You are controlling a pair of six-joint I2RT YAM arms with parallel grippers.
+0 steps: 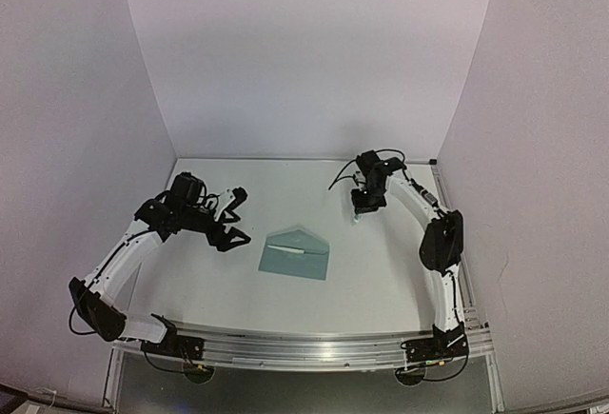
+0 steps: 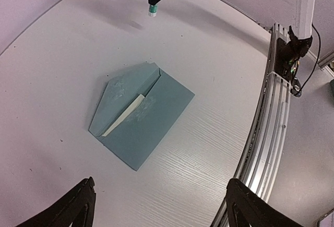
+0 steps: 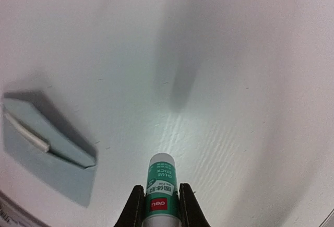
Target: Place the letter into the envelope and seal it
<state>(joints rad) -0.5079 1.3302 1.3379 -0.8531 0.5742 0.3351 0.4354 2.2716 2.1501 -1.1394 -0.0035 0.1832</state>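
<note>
The teal envelope (image 1: pixel 295 255) lies flat at the table's middle, flap open toward the back. A thin cream strip of the letter (image 2: pixel 123 115) shows at the pocket's open mouth; the rest is hidden inside. The envelope also shows in the left wrist view (image 2: pixel 142 116) and the right wrist view (image 3: pixel 44 146). My left gripper (image 1: pixel 231 216) is open and empty, left of the envelope, fingers (image 2: pixel 70 208) spread wide. My right gripper (image 1: pixel 366 201) is shut on a green and white glue stick (image 3: pixel 160 188), held above the table to the envelope's back right; the stick also shows in the left wrist view (image 2: pixel 152 9).
White walls enclose the table on three sides. A metal rail (image 1: pixel 304 347) runs along the near edge and also shows in the left wrist view (image 2: pixel 266 133). Cables hang by the right arm (image 1: pixel 440 243).
</note>
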